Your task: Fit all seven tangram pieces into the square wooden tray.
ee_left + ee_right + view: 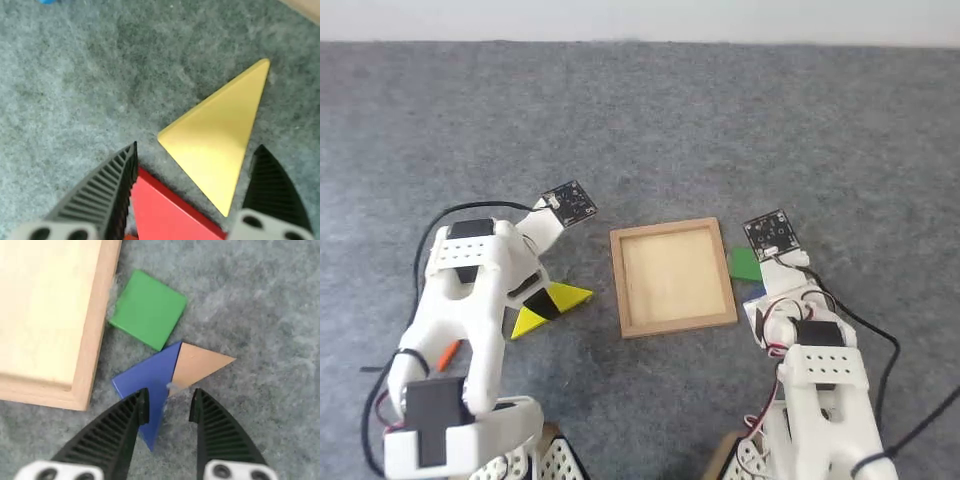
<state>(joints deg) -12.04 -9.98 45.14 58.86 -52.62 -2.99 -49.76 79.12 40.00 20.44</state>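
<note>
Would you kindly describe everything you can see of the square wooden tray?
The square wooden tray looks like pale, unfinished wood: a flat floor framed by a slightly darker raised rim. It lies flat on the grey carpet between the two arms, turned slightly askew in the high view. None of the pieces lies in it yet. The green square sits beside one side of the rim, a corner touching it or nearly so.

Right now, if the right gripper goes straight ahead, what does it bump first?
Likely the blue triangle, just where it meets the tan triangle; the part-open right gripper points at that seam, so either could be first.
</note>
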